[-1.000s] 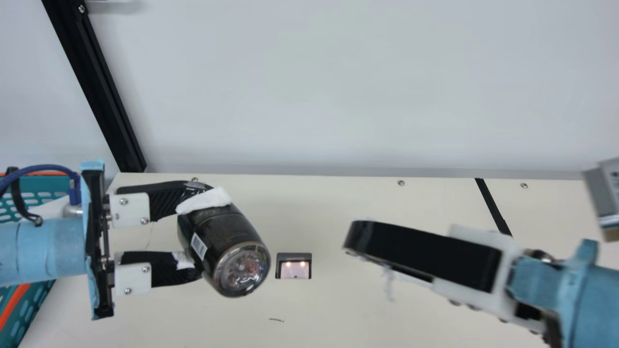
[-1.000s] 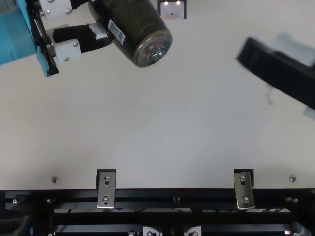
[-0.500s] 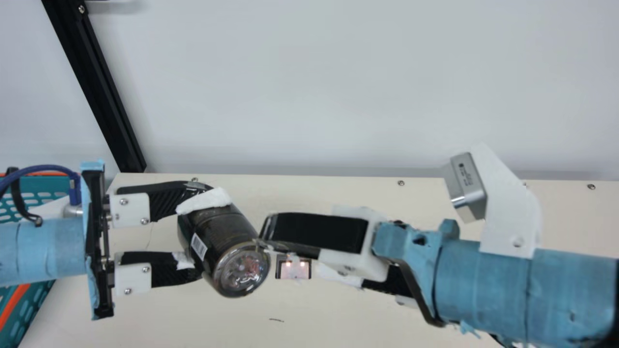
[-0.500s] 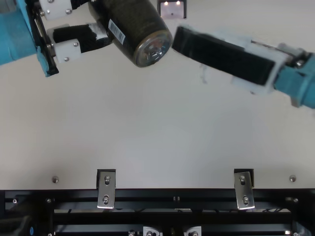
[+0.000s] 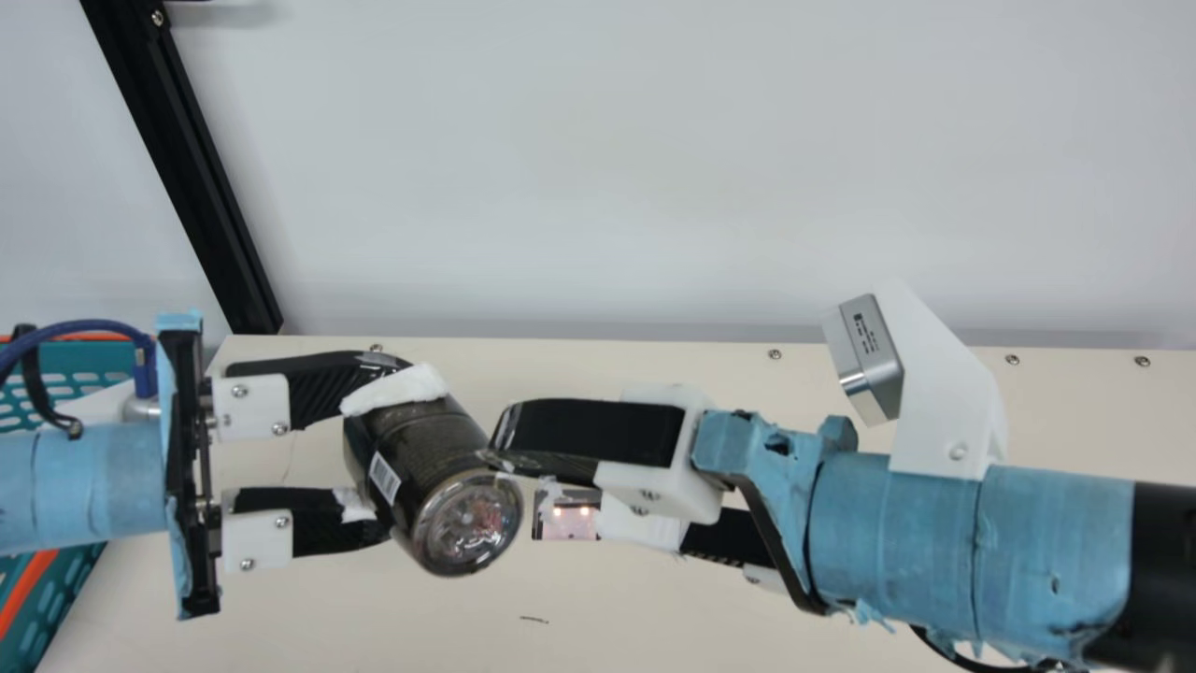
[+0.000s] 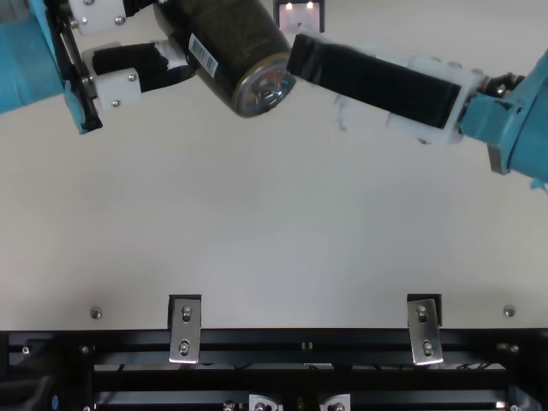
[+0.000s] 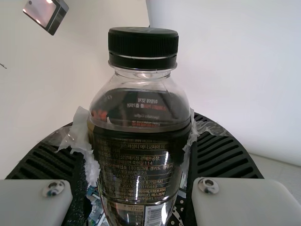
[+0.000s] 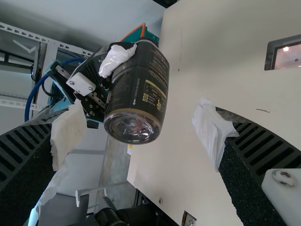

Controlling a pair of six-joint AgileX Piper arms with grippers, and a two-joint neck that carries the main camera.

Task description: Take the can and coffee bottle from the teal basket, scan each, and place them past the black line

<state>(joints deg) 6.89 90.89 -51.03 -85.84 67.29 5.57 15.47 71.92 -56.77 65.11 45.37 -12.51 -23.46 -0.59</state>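
The left gripper [image 5: 385, 460] pinches the dark plastic coffee bottle [image 5: 430, 444] round its middle, left of the small black boxy scanner [image 5: 572, 525]. The bottle's bottom sticks out, maybe so the right gripper [image 8: 138, 132], spread wide just beside it, can grab on.

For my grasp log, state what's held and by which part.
The left gripper holds the coffee bottle around the middle of its body. The right gripper, open near the bottle's base, holds nothing.

The left gripper [image 6: 177, 34] holds the coffee bottle [image 6: 240, 43] (barcode [image 6: 203, 55] showing), the right gripper [image 6: 301, 58] near its base.
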